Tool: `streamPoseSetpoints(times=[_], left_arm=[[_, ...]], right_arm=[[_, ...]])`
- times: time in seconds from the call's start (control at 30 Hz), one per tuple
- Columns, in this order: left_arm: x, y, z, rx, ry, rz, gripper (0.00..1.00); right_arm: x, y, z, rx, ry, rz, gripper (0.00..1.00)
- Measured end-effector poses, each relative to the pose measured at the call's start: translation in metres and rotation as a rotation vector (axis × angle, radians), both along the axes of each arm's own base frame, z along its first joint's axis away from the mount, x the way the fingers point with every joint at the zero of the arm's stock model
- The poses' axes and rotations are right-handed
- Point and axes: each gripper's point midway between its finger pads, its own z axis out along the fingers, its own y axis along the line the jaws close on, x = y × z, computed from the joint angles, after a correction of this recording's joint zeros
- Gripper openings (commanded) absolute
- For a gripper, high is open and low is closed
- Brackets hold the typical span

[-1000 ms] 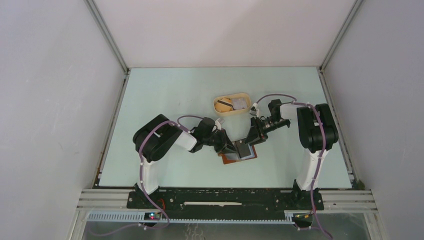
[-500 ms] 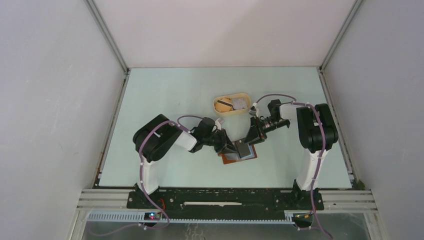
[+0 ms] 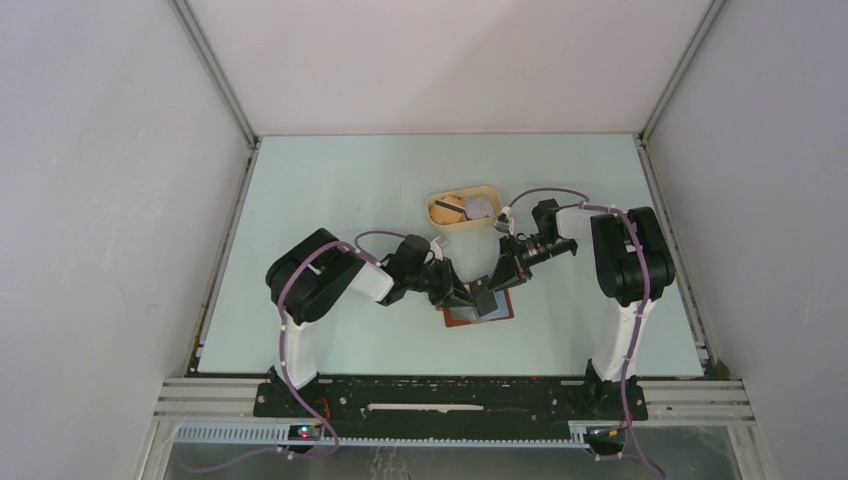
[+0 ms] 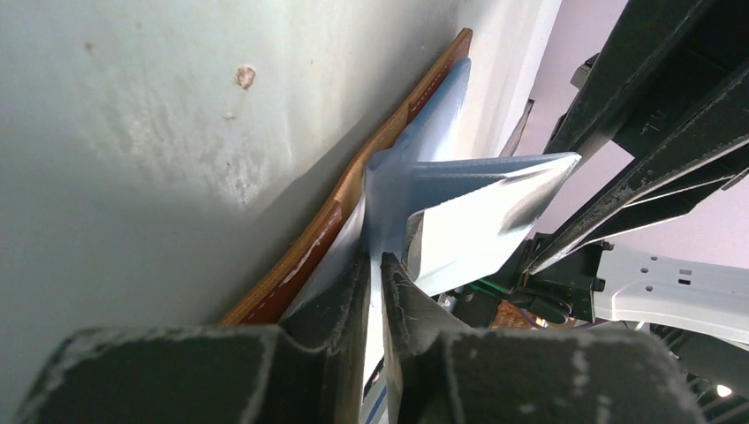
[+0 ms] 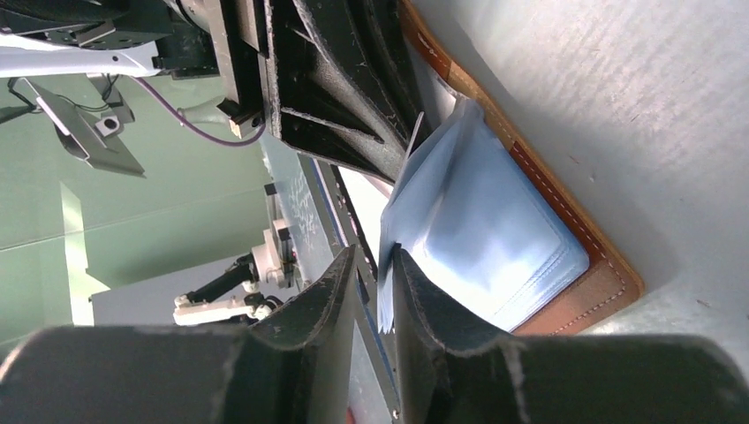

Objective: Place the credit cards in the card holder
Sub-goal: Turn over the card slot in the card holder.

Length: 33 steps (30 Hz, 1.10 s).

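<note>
Overhead, the card holder (image 3: 460, 319) lies opened flat on the pale green table (image 3: 330, 190), near the front and between my two arms, so that both can reach it at once. My left gripper (image 3: 465, 296) and right gripper (image 3: 487, 294) meet just above it, tips nearly touching. Behind them a tan oval tray (image 3: 440, 218) holds more credit cards (image 3: 479, 207), well apart from the holder, apparently waiting their turn. No print can be read from this height. From my left wrist, my left fingers (image 4: 349, 291) are clenched on a thin pale blue leaf (image 4: 424, 132) of the holder's inner pockets, lifting it off the reddish-brown leather. I judge this is to hold a pocket mouth open. A silvery-blue card (image 4: 481, 208) stands tilted just beside that leaf, its far corner at the black fingers of my right arm. Its face is glare only: no numbers, no name, no logo. From my right wrist, my right jaws stand narrowly apart about a thin sheet seen edge-on, which I take for that card; whether they press it I cannot tell. Below lie the blue pockets with a stitched seam, and the leather border with pale stitching. No brand stamp or writing shows here either.
</note>
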Motion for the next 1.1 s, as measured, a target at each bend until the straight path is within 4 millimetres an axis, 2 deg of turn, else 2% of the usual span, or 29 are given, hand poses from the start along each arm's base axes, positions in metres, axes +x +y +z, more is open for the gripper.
streamPoseSetpoints(times=[0.33, 0.4, 0.63, 1.1], left_arm=[[0.0, 0.0, 0.0, 0.0, -0.006, -0.003, 0.2], [0.0, 0.0, 0.0, 0.0, -0.007, -0.003, 0.2], [-0.001, 0.006, 0.002, 0.006, -0.007, 0.009, 0.24], [0.004, 0.024, 0.006, 0.03, -0.034, 0.083, 0.26]], right_arm=[[0.001, 0.001, -0.002, -0.027, -0.009, 0.012, 0.34], [0.0, 0.003, 0.0, -0.014, -0.009, 0.016, 0.31], [-0.002, 0.005, -0.006, -0.053, -0.024, 0.034, 0.0], [0.01, -0.01, -0.021, -0.159, -0.021, -0.021, 0.0]])
